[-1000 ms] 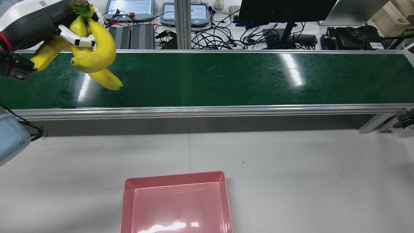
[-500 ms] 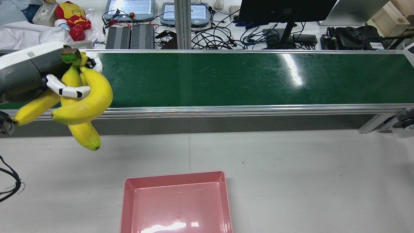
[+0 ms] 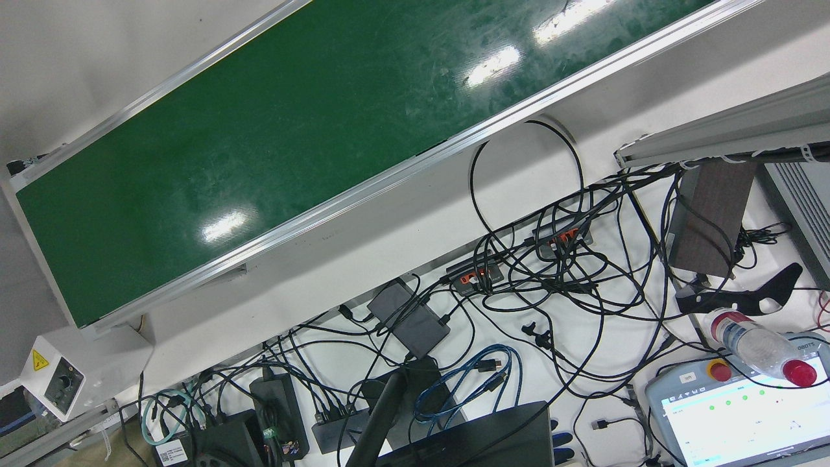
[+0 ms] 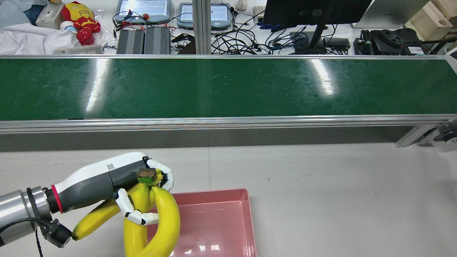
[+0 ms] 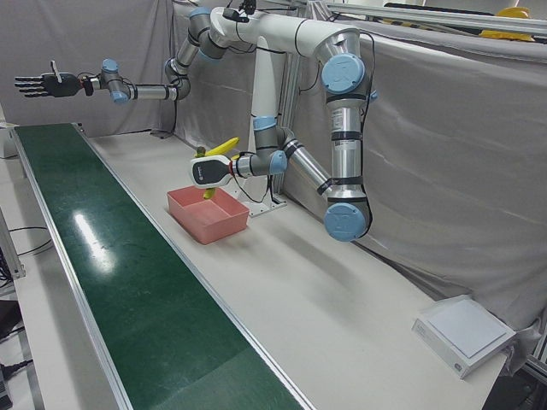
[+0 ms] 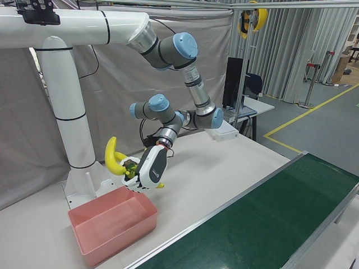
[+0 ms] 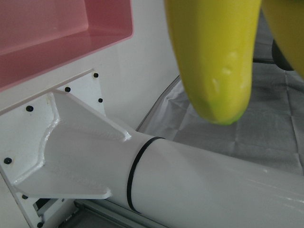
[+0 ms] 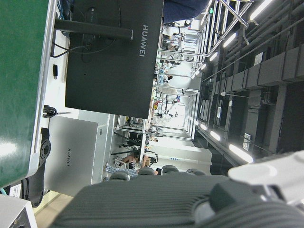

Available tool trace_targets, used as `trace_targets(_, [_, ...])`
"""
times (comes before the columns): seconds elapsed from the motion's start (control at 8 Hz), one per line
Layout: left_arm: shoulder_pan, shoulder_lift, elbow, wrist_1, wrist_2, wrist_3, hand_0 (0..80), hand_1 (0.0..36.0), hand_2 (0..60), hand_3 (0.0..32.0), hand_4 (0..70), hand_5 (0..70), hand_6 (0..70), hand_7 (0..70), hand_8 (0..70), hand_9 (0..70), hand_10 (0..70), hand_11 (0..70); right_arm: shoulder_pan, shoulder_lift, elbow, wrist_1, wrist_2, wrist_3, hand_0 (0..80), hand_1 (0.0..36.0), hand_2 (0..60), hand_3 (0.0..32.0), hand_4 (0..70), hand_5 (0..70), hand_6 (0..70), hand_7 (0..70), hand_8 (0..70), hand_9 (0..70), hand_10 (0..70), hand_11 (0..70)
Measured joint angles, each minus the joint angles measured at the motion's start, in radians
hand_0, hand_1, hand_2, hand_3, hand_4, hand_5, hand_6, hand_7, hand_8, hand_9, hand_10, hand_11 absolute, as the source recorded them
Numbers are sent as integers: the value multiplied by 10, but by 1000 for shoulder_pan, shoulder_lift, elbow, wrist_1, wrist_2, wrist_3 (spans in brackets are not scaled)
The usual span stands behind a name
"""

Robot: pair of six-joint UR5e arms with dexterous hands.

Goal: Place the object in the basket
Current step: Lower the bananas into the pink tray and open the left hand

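My left hand point(image 4: 107, 178) is shut on a bunch of yellow bananas point(image 4: 164, 217), gripping them near the stem. It holds them in the air over the left rim of the pink basket point(image 4: 214, 192), bananas hanging down. The right-front view shows the hand point(image 6: 145, 168) with the bananas point(image 6: 114, 157) just above the basket point(image 6: 118, 238). In the left hand view a banana tip point(image 7: 213, 57) hangs beside the basket point(image 7: 61, 33). My right hand point(image 5: 36, 84) is open and empty, stretched out high beyond the far end of the conveyor.
The green conveyor belt point(image 4: 228, 85) runs across the table beyond the basket. The arm pedestal base point(image 7: 71, 142) stands close to the basket. Monitors, cables and a toy point(image 4: 80, 19) lie behind the belt. A white box point(image 5: 466, 333) sits at the table's end.
My left hand has carried the bananas from above the belt's left end back and down, to the left rim of the pink basket. The grip has stayed the same.
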Motion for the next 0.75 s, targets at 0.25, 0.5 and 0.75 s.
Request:
trace_targets(0.25, [147, -5, 2, 5, -124, 20, 487, 35, 100, 0, 412, 700, 591, 700, 553, 631, 275, 394, 0, 0, 0, 0, 0, 0, 0, 0, 0, 0, 0, 0, 0, 0, 0, 0, 0, 0])
trace_targets(0.5, [210, -11, 3, 23, -177, 38, 396, 0, 58, 0, 266, 516, 242, 391, 356, 375, 142, 201, 0, 0, 0, 0, 0, 0, 0, 0, 0, 0, 0, 0, 0, 0, 0, 0, 0, 0])
trace_targets(0.75, [222, -6, 3, 48, -188, 46, 0, 0, 60, 14, 7, 359, 71, 172, 185, 167, 51, 67, 0, 0, 0, 0, 0, -1, 0, 0, 0, 0, 0, 0, 0, 0, 0, 0, 0, 0])
